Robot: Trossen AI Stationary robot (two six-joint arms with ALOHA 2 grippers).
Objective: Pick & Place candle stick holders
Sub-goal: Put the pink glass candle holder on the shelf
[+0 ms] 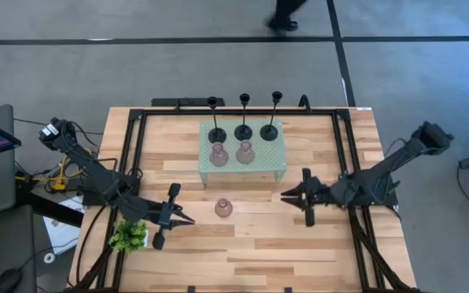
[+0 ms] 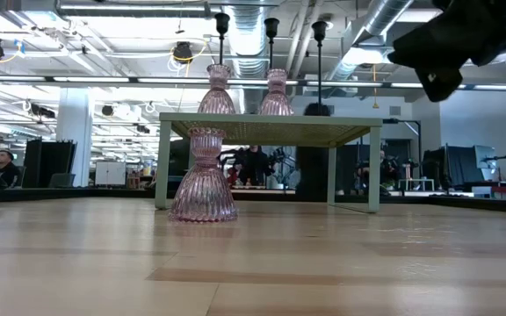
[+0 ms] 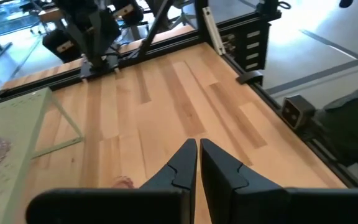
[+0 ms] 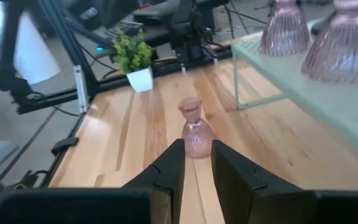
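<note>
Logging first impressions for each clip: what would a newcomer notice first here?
A pale green stand at the table's middle carries three black candle holders in a row, with two pink holders in front of them. A third pink holder stands alone on the wood before the stand, between the left gripper and the right gripper. A small green plant sits beside the left arm.

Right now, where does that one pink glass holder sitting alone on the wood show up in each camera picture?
High view: lone pink holder, centre, below the green stand.
Low view: left of centre, before the stand.
Left wrist view: only a sliver at the bottom edge.
Right wrist view: centre.
Shared landmark: the stand.
</note>
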